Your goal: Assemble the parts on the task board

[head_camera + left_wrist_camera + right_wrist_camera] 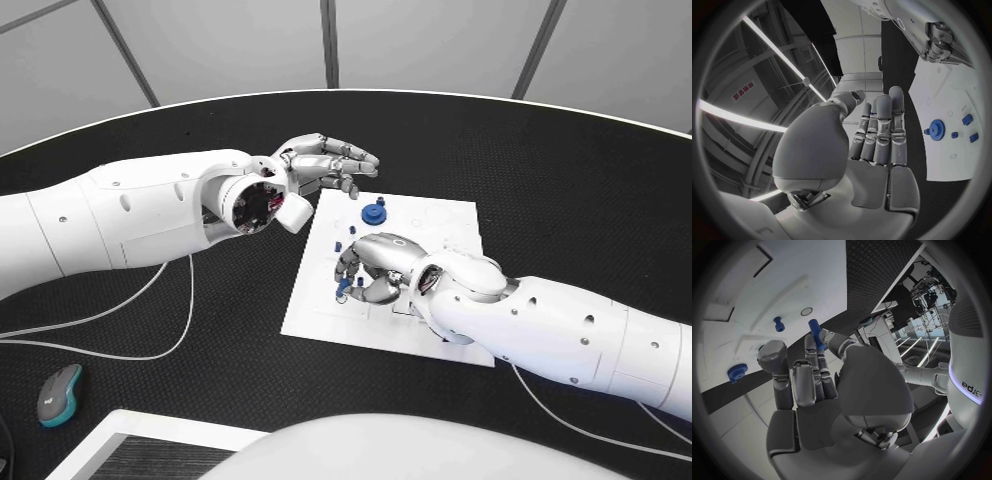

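head view: looks down from high up at whole task board (pixel 433 215) | left wrist view: sits close behind left hand (pixel 873 140) | right wrist view: close behind right hand (pixel 814 390) | shared: blue gear (pixel 374 213)

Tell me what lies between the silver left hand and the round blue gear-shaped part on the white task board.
Nothing: in the head view, the left hand hovers just beyond the blue gear, with bare white task board and black table between.
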Tool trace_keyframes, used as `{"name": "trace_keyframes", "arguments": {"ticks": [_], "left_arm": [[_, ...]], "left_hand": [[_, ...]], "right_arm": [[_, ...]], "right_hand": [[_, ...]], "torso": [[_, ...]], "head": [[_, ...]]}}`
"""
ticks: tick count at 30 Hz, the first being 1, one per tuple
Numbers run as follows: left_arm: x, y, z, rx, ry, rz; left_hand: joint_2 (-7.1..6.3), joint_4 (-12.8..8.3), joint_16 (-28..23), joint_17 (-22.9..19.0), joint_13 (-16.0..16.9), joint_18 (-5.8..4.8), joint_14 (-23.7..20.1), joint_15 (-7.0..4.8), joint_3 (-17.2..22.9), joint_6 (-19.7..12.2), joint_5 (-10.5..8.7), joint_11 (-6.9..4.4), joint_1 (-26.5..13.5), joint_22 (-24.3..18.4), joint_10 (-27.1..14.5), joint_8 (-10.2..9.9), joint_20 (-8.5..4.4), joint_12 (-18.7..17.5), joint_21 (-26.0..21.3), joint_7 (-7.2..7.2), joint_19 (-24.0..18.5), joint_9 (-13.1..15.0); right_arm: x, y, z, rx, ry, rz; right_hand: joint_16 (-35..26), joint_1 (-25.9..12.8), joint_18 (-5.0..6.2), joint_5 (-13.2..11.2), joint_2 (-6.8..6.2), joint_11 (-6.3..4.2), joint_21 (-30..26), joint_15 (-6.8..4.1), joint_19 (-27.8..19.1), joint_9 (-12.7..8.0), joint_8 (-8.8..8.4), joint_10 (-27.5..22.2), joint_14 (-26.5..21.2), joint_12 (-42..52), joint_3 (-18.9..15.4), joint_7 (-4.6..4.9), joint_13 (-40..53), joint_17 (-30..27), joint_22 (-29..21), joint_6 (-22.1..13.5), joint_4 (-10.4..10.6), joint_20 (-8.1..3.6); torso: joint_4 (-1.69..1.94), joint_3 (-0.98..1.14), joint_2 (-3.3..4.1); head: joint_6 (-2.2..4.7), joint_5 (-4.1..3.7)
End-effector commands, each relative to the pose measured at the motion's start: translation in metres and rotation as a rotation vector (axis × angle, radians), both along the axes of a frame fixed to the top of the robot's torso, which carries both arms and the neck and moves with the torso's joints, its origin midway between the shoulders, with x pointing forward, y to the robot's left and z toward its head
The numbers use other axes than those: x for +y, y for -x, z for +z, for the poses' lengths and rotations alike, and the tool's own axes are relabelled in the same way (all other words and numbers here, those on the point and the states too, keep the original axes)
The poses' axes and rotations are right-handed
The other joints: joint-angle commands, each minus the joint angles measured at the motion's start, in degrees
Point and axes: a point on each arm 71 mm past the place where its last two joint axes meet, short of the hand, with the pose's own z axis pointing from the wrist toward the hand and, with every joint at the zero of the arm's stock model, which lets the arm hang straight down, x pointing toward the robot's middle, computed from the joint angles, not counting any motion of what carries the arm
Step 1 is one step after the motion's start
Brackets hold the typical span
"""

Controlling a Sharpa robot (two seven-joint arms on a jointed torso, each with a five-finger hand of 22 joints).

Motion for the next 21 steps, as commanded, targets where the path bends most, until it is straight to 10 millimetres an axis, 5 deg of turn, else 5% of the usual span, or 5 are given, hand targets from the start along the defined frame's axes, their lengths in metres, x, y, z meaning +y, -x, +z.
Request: {"name": "trace_keyframes", "arguments": {"ticks": [1,21], "left_arm": [[-0.0001,0.0001,0.0,0.0,0.0,0.0],[-0.0005,0.0006,0.0002,0.001,0.0,-0.001]], "left_hand": [[0.31,-0.09,-0.16,-0.07,-0.06,0.49,-0.44,0.1,-0.36,-0.22,0.11,-0.14,0.27,-0.06,-0.36,0.27,0.13,0.3,-0.18,0.11,-0.09,0.04],[0.31,-0.09,-0.16,-0.07,-0.06,0.49,-0.44,0.1,-0.36,-0.22,0.11,-0.14,0.27,-0.06,-0.36,0.27,0.13,0.3,-0.18,0.11,-0.09,0.04]], "right_arm": [[-0.0009,-0.0007,-0.0027,0.009,0.015,0.0],[-0.0001,-0.004,-0.0097,0.021,0.036,-0.009]], "right_hand": [[0.09,0.0,-0.42,0.47,0.6,0.21,-0.52,-0.52,-0.23,1.4,0.34,0.18,2.73,-0.31,0.06,0.21,0.09,-0.01,-0.1,0.21,-0.29,-0.21],[0.09,-0.02,-0.42,0.51,0.63,0.24,-0.52,-0.5,-0.23,1.43,0.34,0.16,2.73,-0.35,0.07,0.25,0.12,-0.03,-0.08,0.15,-0.3,-0.2]], "torso": [[-0.03,-0.02,-0.09],[-0.03,-0.01,-0.07]], "head": [[-0.26,0.16],[-0.68,0.4]]}}
